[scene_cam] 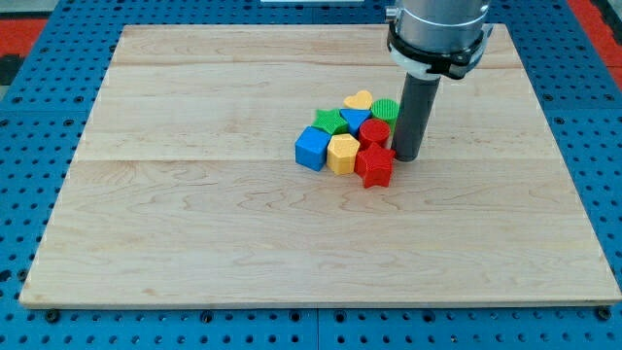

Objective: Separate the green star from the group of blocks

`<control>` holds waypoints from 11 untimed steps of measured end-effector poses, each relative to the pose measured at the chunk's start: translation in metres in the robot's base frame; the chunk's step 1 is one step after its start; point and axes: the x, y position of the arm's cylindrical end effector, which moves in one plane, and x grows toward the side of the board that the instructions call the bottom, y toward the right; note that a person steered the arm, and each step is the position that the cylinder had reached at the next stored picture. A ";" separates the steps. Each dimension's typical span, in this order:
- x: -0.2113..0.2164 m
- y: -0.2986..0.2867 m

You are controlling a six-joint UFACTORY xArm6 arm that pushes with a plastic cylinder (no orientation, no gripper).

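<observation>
- While my tip (406, 157) sits on the board at the view's right edge of the cluster, just beside the red star (375, 166) and the red block (375, 132) behind it, note it is a bare rod: no claw, nothing to spread or pinch, so expect pushing only.
- Your target, the green star (332, 121), lies on the far side from the tip, at the cluster's upper left, packed between the blue cube (311, 148), the yellow block (343, 153), a blue block (356, 121) and the yellow heart (359, 100).
- A green ribbed block (385, 109) sits at the upper right; don't confuse it with the star.
- Risk: push leftward from here and you likely shove the whole group along, star still inside it.
- Risk: red pieces may jam or scatter first.
- Pose: rod upright, silver collar (435, 34) above, arm entering from the view's top right.
</observation>
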 end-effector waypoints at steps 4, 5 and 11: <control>-0.016 -0.073; -0.014 -0.125; -0.089 -0.207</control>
